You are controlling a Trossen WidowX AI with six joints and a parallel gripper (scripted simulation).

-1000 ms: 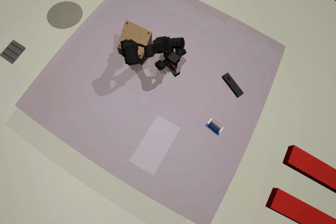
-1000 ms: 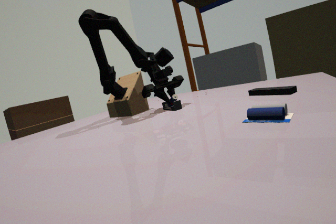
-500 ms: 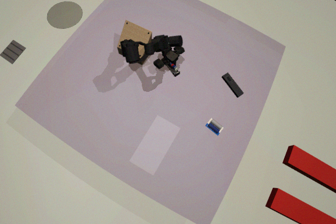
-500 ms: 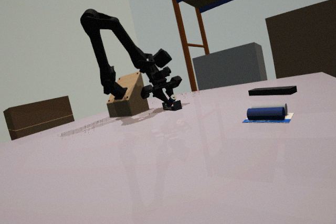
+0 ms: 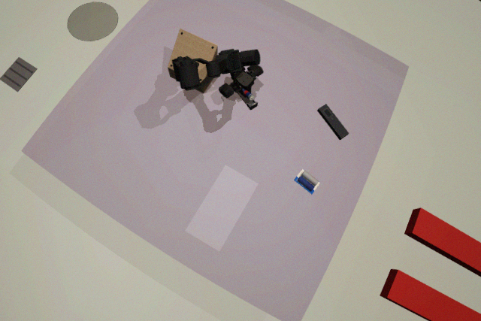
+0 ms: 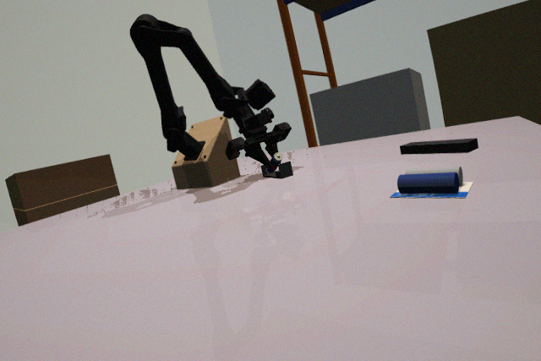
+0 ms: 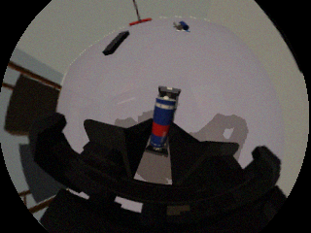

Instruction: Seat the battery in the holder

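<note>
The battery point(image 5: 246, 92) point(image 6: 274, 162) point(image 7: 163, 116), blue with a red band and silvery ends, is held tilted. Its end farther from the arm is raised, and its other end is low in or over the near part of the holder. The small black holder point(image 5: 252, 105) point(image 6: 286, 169) point(image 7: 169, 90) stands on the table, its far end wall showing beyond the battery. My gripper point(image 6: 271, 166) point(image 7: 161, 122) is shut on the battery near its lower half. The spring, and whether the low end touches it, cannot be made out.
A black remote-like block point(image 5: 333, 121) point(image 6: 439, 146) point(image 7: 116, 43) and a blue-and-grey pair of cylinders point(image 5: 307, 181) point(image 6: 428, 183) point(image 7: 182, 26) on a card lie away from the arm. The wooden base block point(image 5: 194, 46) point(image 6: 207, 174) stands behind the gripper.
</note>
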